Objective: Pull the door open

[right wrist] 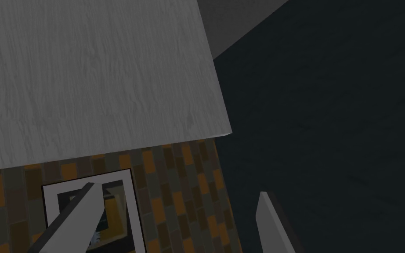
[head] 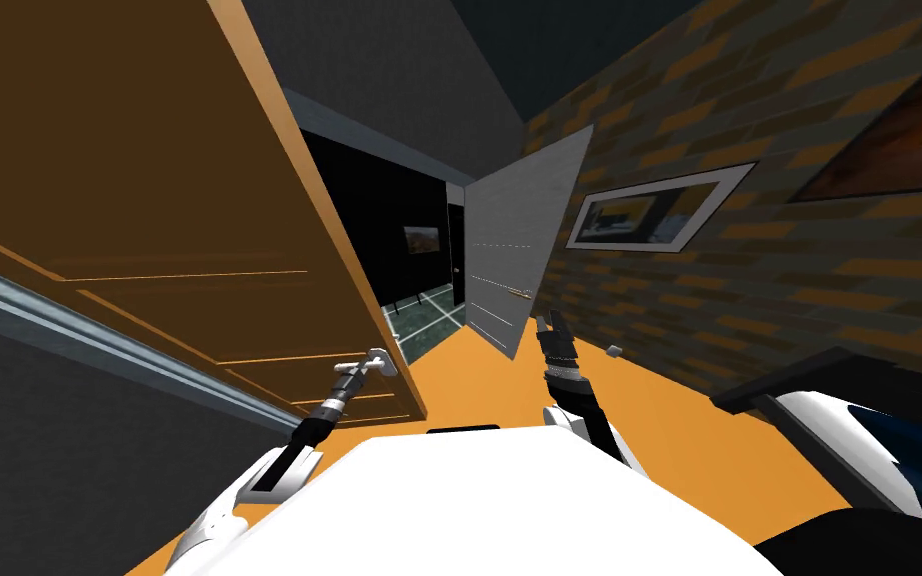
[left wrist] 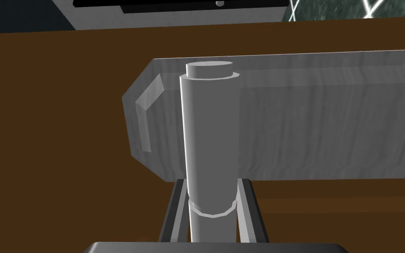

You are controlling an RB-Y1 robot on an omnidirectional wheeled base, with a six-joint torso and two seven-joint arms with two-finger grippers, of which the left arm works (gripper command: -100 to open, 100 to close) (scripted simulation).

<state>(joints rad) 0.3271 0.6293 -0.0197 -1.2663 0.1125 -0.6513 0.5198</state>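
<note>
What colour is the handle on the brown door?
Grey handle, clearest in left wrist view.

Three doors: one brown door [head: 149, 200], one grey door [head: 524, 240], one black door. Three handles, one to each door: a grey lever handle [left wrist: 307, 118], a thin handle [head: 521, 292] and a small knob. Three framed pictures: a white-framed picture [head: 654, 205] and a dark-framed picture [head: 899, 130] on the brick wall, and a small picture [head: 421, 238] beyond the doorway. Two tools: left tool [left wrist: 210, 182], right tool [right wrist: 178, 189].
</note>
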